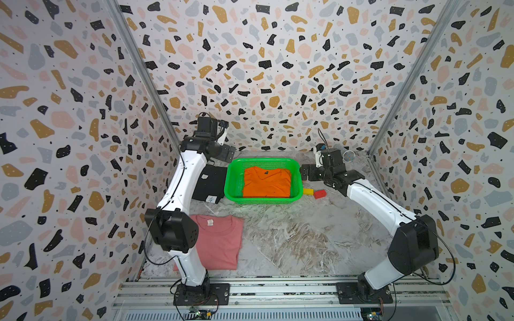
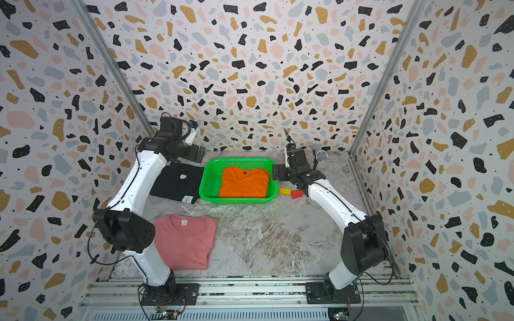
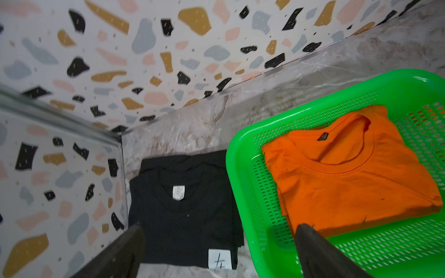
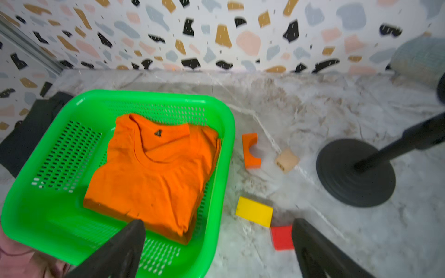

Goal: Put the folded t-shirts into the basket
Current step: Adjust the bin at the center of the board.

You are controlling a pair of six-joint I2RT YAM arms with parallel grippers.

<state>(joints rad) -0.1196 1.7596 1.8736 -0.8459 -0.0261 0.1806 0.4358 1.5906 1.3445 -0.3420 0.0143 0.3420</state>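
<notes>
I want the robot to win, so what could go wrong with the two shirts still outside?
The black shirt lies right beside the basket, so grabbing it might shove the basket. The pink shirt is partly hidden by the left arm and could unfold when lifted. The orange shirt covers most of the basket floor, so the others must go on top.

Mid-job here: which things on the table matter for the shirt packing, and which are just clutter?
Job:
orange t-shirt, already in the green basket
black t-shirt, beside the basket
pink t-shirt, outside it too

Clutter:
yellow block
red block
orange arch block
wooden block
black stand
</notes>
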